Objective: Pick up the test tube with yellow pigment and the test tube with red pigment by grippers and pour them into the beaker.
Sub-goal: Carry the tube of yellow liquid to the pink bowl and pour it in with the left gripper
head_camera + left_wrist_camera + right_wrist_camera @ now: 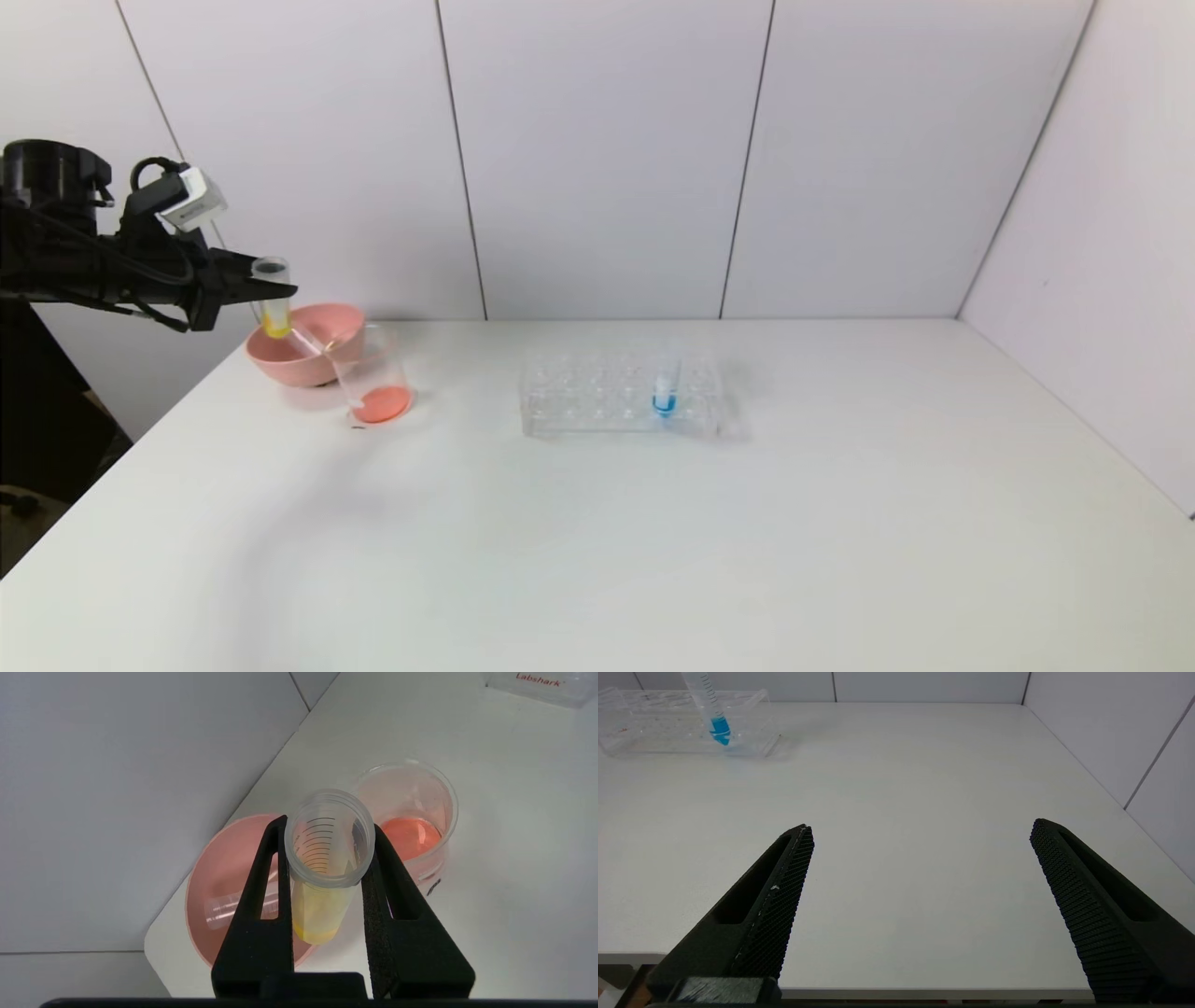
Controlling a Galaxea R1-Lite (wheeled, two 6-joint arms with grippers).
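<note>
Clamping the light, slick test tube with yellow pigment just under its rim, the left end effector holds it upright; the right end effector gapes empty.

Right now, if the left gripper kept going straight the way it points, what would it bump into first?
Probably the beaker. The left gripper, shut on the yellow tube, points more sideways than down, out past the bowl, with the beaker roughly on that line. Depth is hard to judge.

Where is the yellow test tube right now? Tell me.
The test tube with yellow pigment is held upright in the left gripper at the table's far left, above the pink bowl and beside the beaker.
</note>
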